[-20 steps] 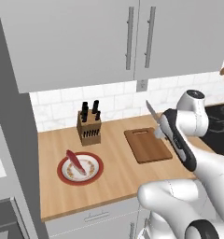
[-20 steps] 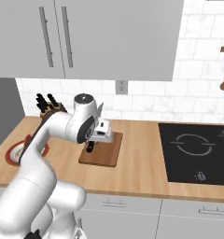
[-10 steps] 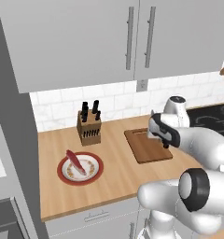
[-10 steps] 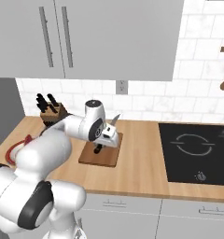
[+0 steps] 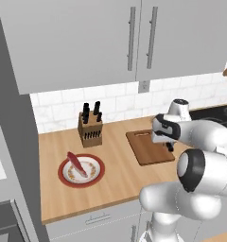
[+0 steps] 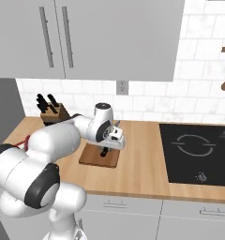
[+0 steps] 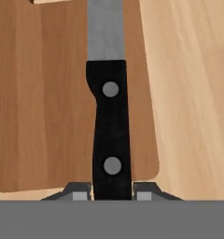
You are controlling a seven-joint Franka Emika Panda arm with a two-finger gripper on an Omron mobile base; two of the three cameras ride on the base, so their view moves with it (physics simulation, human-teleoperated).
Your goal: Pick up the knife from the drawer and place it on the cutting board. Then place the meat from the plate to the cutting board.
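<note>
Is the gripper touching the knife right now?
Touching. In the hand view both fingers press against the black handle of the knife, one on each side, with no gap, over the cutting board.

base views: flank counter | hand view: close, downward

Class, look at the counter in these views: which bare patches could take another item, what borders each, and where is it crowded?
Free: the wooden strip between the plate and the cutting board, in front of the knife block; also the strip between the board and the cooktop. Crowded: the board's right side, where the gripper holds the knife over it.
</note>
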